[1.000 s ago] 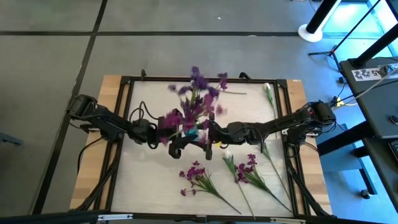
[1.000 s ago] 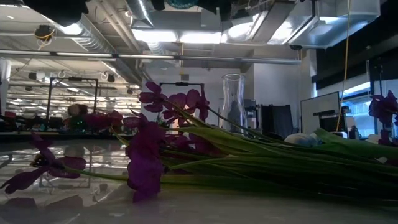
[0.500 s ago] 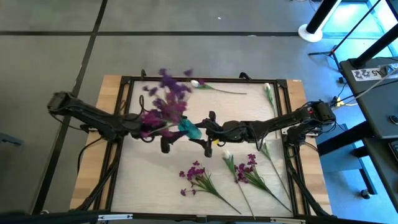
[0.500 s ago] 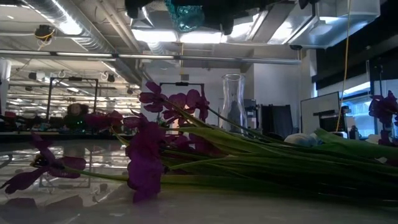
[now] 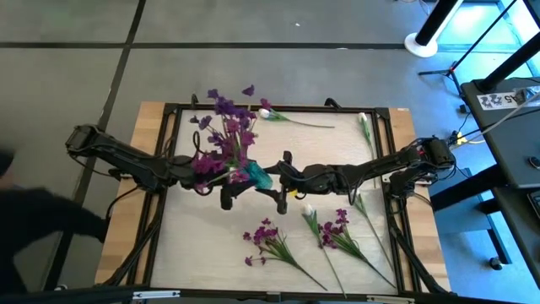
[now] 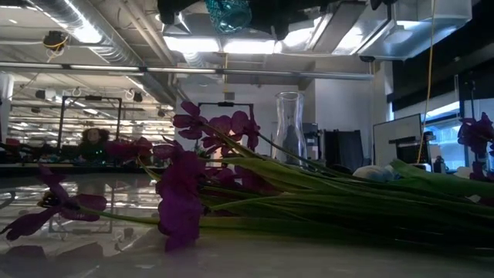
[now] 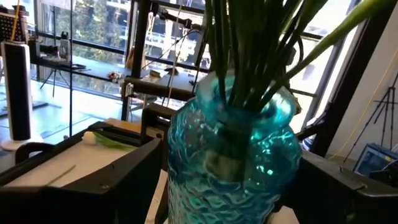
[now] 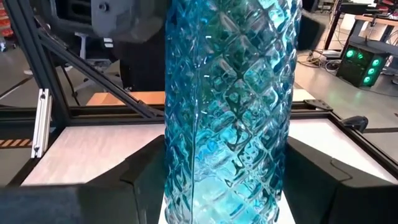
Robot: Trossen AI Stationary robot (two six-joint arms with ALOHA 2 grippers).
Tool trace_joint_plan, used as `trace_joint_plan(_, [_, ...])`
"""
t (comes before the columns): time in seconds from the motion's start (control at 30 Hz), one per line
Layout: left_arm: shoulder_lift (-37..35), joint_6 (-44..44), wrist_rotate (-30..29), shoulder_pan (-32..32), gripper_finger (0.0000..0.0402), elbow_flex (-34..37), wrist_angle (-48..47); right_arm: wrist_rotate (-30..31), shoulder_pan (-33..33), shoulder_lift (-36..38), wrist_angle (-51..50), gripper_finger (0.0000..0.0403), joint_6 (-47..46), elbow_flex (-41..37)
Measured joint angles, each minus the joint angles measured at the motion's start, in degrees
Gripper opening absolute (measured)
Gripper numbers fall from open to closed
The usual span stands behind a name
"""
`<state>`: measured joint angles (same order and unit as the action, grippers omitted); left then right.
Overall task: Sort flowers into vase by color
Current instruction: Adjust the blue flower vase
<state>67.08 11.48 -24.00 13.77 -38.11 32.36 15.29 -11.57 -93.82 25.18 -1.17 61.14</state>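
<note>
Both the left gripper (image 5: 226, 196) and right gripper (image 5: 283, 187) clasp the bumpy blue glass vase (image 8: 227, 106) of purple flowers (image 5: 224, 135) (slippery, breakable); hold its middle.

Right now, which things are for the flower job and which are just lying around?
Job: teal vase with purple flowers; loose purple stems; white tulips; clear glass vase.
Lying about: white stand base; black cart.

Even, bright light is seen from overhead. In the low view, strong backlight from ceiling lamps (image 6: 231, 42) leaves the flowers (image 6: 185, 193) dim; glare is reflected off the worktop (image 6: 93, 201).
</note>
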Motion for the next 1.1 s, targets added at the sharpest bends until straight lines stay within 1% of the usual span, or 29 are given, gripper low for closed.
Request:
trace_joint_plan(0.13, [1.39,-0.35,0.03,-0.27,0.0303,0.00,2.13,0.11,-0.02,0.00,0.80,0.0248,-0.01,0.00])
trace_joint_plan(0.43, [1.72,-7.99,-0.01,0.50,0.0303,0.02,8.34,-0.50,-0.08,0.00,6.06,0.0248,1.78,0.02])
trace_joint_plan(0.77, [1.72,-14.46,0.61,0.52,0.0303,0.04,10.03,-0.47,-0.02,0.00,8.25,0.0248,2.97,0.02])
trace_joint_plan(1.03, [1.72,-14.86,0.60,0.49,0.0303,0.07,9.88,0.04,-0.02,0.00,8.38,0.0248,4.54,0.02])
trace_joint_plan(1.1, [1.72,-13.65,-0.01,0.52,0.0303,0.07,9.83,0.14,-0.02,0.00,8.32,0.0248,4.79,0.02])
